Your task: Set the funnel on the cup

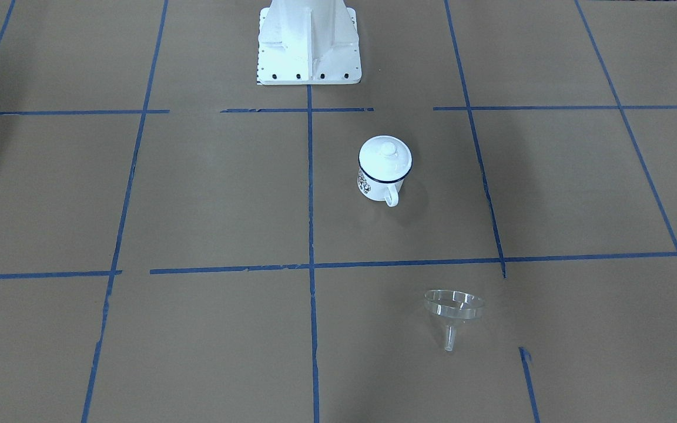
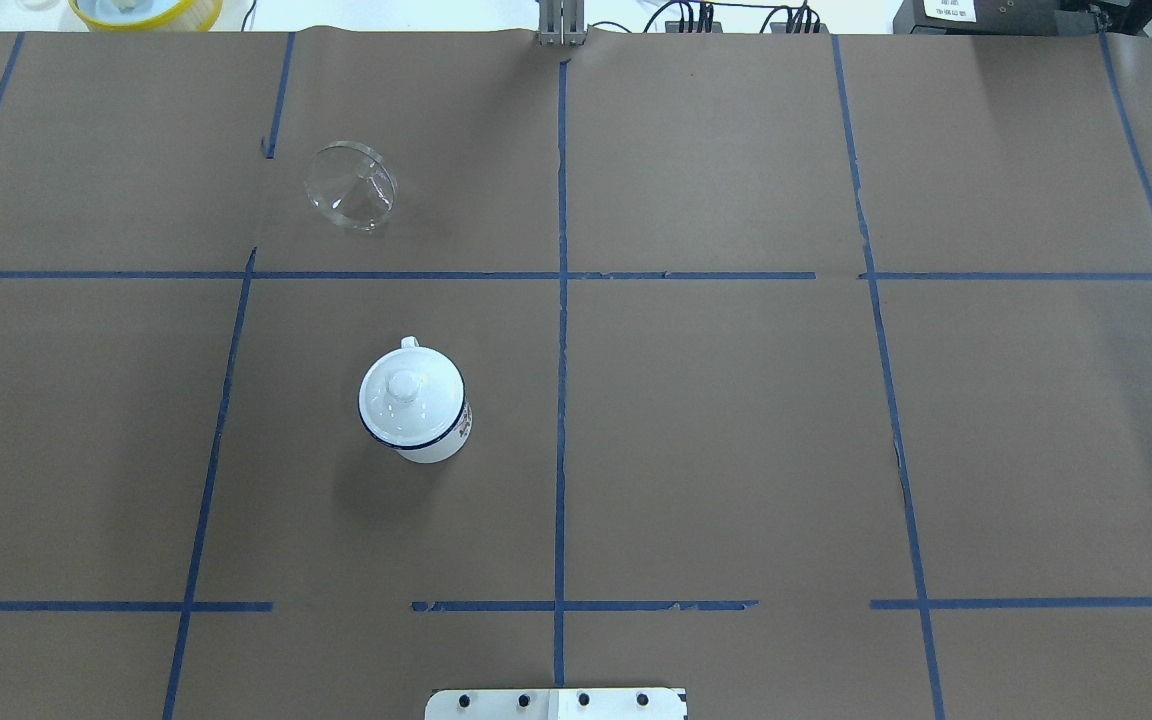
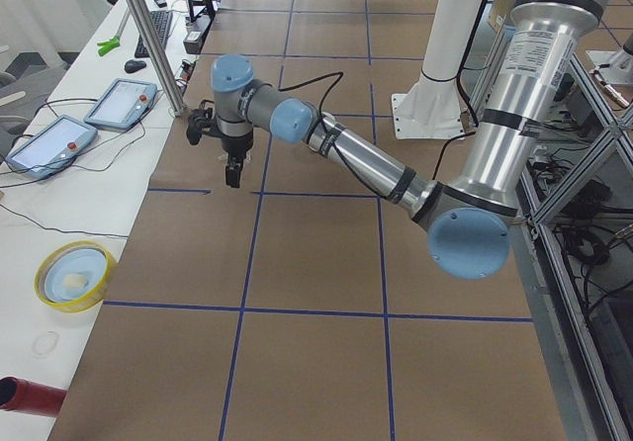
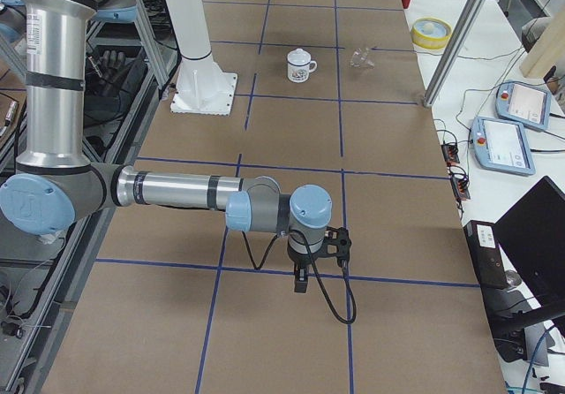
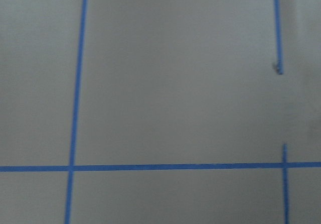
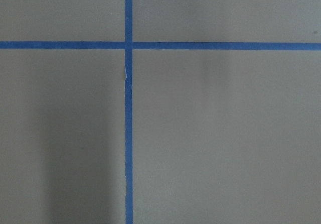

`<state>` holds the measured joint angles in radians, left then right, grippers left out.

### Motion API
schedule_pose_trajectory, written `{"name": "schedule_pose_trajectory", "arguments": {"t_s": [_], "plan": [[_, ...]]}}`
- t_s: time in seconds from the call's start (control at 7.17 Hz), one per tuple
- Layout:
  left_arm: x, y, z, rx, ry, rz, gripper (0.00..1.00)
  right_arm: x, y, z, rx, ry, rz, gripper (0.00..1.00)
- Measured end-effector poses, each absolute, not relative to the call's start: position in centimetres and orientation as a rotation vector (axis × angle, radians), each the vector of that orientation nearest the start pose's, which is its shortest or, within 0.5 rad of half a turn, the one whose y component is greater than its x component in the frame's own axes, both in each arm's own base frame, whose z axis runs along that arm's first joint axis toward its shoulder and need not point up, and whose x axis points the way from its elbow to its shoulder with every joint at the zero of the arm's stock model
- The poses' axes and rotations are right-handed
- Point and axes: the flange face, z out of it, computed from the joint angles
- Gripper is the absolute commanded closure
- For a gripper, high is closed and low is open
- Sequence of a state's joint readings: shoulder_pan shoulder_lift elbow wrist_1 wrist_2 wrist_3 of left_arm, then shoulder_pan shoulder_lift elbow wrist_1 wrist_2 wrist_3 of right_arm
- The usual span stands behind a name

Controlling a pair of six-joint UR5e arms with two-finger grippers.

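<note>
I cannot tell either claw's state; the left gripper (image 3: pixel 233 178) should pinch by its rim the funnel (image 2: pixel 350 187), at eleven o'clock from the lidded cup (image 2: pixel 436 445).

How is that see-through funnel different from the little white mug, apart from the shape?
The funnel is clear; the cup is opaque white with a dark blue rim. The funnel lies tipped on its side; the cup stands upright. The funnel's bowl is open; the cup's mouth is covered by a knobbed white lid. Both rest, apart from each other, on the brown table, on the robot's left side.
</note>
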<state>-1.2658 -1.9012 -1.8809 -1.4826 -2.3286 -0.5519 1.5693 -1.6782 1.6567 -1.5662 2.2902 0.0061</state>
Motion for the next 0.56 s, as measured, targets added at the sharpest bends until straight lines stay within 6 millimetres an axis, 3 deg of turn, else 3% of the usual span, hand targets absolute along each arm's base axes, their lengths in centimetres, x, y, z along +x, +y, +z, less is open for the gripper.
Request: {"name": "schedule_pose_trajectory", "arguments": {"t_s": [0.28, 0.56], "plan": [[20.9, -52.9, 26.1, 0.163, 0.916, 0.021, 0.00, 6.7, -44.5, 67.0, -0.019, -0.719, 0.010, 0.00], [29.4, -49.3, 21.5, 0.104, 0.920, 0.067, 0.00, 6.7, -44.5, 67.0, -0.019, -0.719, 0.011, 0.00]]}}
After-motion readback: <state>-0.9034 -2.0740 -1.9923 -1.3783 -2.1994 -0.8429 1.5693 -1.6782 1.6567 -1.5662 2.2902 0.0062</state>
